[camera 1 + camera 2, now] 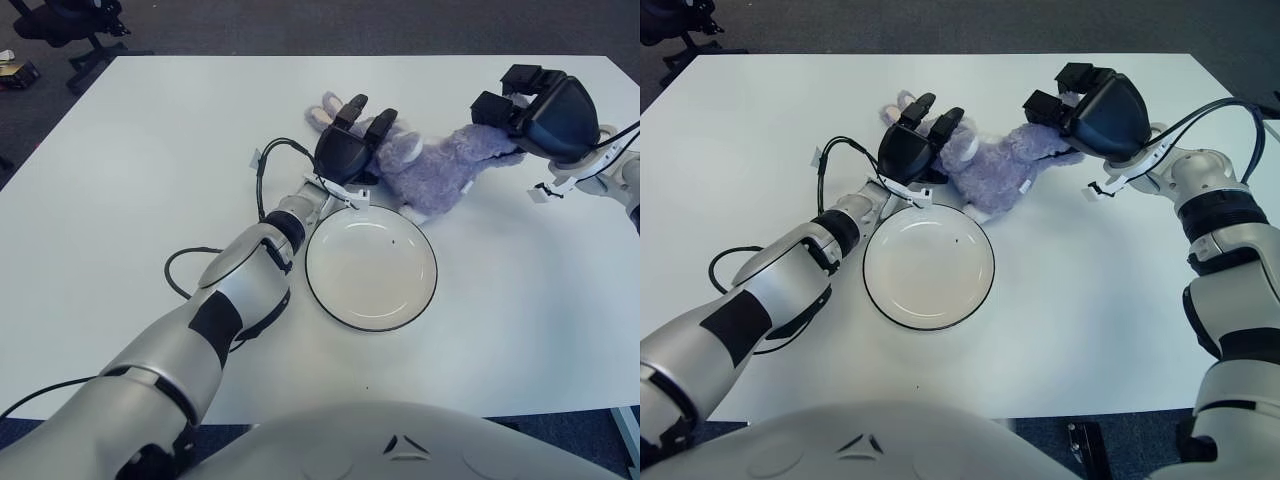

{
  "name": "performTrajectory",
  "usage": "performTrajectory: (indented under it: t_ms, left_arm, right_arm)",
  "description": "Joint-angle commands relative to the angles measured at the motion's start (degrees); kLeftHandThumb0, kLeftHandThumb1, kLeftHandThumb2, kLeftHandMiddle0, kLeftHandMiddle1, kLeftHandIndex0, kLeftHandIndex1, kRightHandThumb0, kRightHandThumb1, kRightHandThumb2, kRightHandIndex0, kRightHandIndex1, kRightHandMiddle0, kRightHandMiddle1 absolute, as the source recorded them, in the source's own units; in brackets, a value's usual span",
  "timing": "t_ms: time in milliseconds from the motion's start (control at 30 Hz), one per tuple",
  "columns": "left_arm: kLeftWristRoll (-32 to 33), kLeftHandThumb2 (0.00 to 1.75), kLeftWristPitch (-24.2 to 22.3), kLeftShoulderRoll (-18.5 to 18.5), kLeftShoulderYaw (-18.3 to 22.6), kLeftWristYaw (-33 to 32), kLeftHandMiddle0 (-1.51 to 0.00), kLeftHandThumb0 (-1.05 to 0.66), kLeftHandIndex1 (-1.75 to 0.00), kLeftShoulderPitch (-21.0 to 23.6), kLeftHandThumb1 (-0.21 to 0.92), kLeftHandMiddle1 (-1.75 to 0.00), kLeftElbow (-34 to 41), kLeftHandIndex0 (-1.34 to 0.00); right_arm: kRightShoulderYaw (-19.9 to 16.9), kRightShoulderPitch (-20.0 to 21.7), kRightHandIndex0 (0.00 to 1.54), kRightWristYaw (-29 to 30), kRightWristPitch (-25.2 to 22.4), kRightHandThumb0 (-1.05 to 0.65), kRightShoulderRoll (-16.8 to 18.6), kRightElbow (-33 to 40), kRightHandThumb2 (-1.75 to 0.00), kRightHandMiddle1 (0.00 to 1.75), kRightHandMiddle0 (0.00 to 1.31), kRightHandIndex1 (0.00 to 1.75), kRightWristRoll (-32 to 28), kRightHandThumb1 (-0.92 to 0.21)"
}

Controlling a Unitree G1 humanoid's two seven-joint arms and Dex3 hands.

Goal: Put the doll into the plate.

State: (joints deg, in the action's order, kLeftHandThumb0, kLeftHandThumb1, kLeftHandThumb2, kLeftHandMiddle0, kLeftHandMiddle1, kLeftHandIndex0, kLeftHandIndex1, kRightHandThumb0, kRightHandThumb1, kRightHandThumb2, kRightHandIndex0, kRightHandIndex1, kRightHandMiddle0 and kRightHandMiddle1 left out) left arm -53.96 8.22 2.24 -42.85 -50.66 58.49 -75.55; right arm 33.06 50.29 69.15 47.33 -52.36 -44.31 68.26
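Note:
A purple plush doll [440, 170] lies stretched across the white table just beyond a white plate [370, 280] with a dark rim; the plate holds nothing. My left hand [350, 148] covers the doll's head end, fingers [383, 122] laid over it, with the pale ears [328, 103] poking out behind. My right hand [515, 108] grips the doll's rear end at the right, and that end looks slightly raised. The doll's near side almost touches the plate's far rim.
The white table [130, 150] stretches wide on the left and in front of the plate. A black cable [262, 175] loops beside my left wrist. Past the far left corner stands an office chair [60, 25] on the dark floor.

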Motion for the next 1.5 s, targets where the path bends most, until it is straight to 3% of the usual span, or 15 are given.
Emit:
performTrajectory:
  t_ms: [0,267,333,433,467,533,733,833,933,1033,1233,1267,1300,1333,1467]
  left_arm:
    - [0.43,0.0,-1.34,-0.57,-0.01,3.25,-0.35,-0.82,-0.11,0.49,0.88,0.0,-1.04,-0.39]
    - [0.43,0.0,-0.9,-0.46,-0.06,4.72,-0.34,-0.82,-0.08,0.74,0.88,0.0,-0.92,-0.4]
    - [0.19,0.0,0.01,-0.33,-0.49,6.7,-0.52,-0.78,-0.09,1.19,0.88,-0.07,-1.02,-0.48]
    - [-0.13,0.0,0.58,-0.37,-0.92,8.11,-0.52,-0.7,-0.19,1.5,0.87,-0.5,-1.07,-0.6]
    - [-0.16,0.0,0.64,-0.39,-0.97,8.3,-0.48,-0.65,-0.34,1.54,0.87,-0.75,-1.06,-0.6]
    - [-0.14,0.0,0.68,-0.42,-1.01,8.47,-0.43,-0.6,-0.56,1.57,0.88,-1.02,-1.03,-0.56]
    - [-0.24,0.0,1.0,-0.46,-1.4,9.9,-0.4,-0.58,-0.7,1.89,0.88,-1.18,-1.1,-0.53]
    - [-0.48,0.0,1.67,-0.53,-1.91,11.88,-0.4,-0.44,-0.87,2.38,0.9,-1.41,-1.24,-0.49]
    - [0.05,0.07,3.79,-0.83,-1.65,12.03,-0.41,-0.4,-1.1,2.35,0.91,-1.49,-1.07,-0.54]
    - [0.51,0.12,5.21,-1.0,-1.36,12.25,-0.53,-0.11,-1.05,2.33,0.92,-1.45,-1.04,-0.59]
    - [0.77,0.13,5.46,-1.06,-1.54,12.3,-0.57,-0.02,-1.04,2.4,0.92,-1.43,-1.12,-0.61]
    - [0.91,0.13,8.29,-1.77,-1.6,12.2,-0.58,-0.02,-1.04,2.36,0.92,-1.43,-1.16,-0.61]
    - [0.97,0.25,10.65,-2.39,-1.71,12.04,-0.58,-0.01,-1.1,2.31,0.86,-1.43,-1.22,-0.6]
    - [0.99,0.58,12.53,-2.86,-1.86,11.9,-0.59,-0.01,-1.27,2.3,0.67,-1.46,-1.31,-0.58]
    - [0.98,0.94,14.9,-3.37,-2.15,11.74,-0.59,0.0,-1.45,2.38,0.48,-1.55,-1.67,-0.53]
  right_arm:
    - [-2.0,-1.25,1.04,-0.97,0.5,-0.31,-1.84,2.6,-0.33,1.75,0.78,1.75,-1.87,-0.92]
    - [-4.12,-2.99,1.05,-3.26,0.53,-0.32,-2.19,5.73,-0.33,1.75,0.8,1.75,-2.22,-0.92]
    - [-4.93,-3.77,1.05,-5.01,1.44,-0.32,-3.0,7.66,-0.33,1.75,0.8,1.75,-2.97,-0.92]
    - [-5.84,-4.62,1.05,-6.43,1.94,-0.32,-3.19,9.4,-0.33,1.75,0.8,1.75,-3.47,-0.92]
    - [-6.13,-4.88,1.05,-6.77,1.91,-0.32,-3.13,9.76,-0.33,1.75,0.8,1.75,-3.57,-0.92]
    - [-6.64,-5.25,1.05,-7.37,1.93,-0.32,-3.07,10.25,-0.33,1.75,0.8,1.75,-3.75,-0.92]
    - [-7.99,-6.25,1.05,-8.43,2.16,-0.32,-2.73,11.08,-0.33,1.75,0.79,1.75,-4.22,-0.92]
    - [-8.77,-7.02,1.05,-8.78,2.44,-0.31,-2.28,11.41,-0.34,1.75,0.78,1.75,-4.81,-0.92]
    - [-9.2,-7.43,1.05,-8.96,2.32,-0.31,-2.02,11.51,-0.34,1.75,0.77,1.75,-4.9,-0.92]
    - [-9.49,-7.67,1.05,-9.06,2.27,-0.31,-1.89,11.63,-0.35,1.75,0.77,1.75,-4.88,-0.92]
    - [-9.91,-7.86,1.05,-9.33,2.36,-0.31,-1.79,11.78,-0.35,1.75,0.77,1.75,-4.84,-0.92]
    - [-10.02,-8.04,1.05,-9.12,2.32,-0.31,-1.68,11.8,-0.35,1.75,0.77,1.75,-4.89,-0.92]
    - [-10.09,-8.18,1.05,-8.95,2.29,-0.32,-1.6,11.79,-0.36,1.75,0.77,1.75,-4.93,-0.92]
    - [-10.14,-8.27,1.05,-8.74,2.28,-0.32,-1.56,11.73,-0.37,1.75,0.77,1.75,-4.91,-0.92]
    - [-10.19,-8.35,1.05,-8.44,2.26,-0.33,-1.47,11.57,-0.38,1.75,0.77,1.75,-4.74,-0.92]
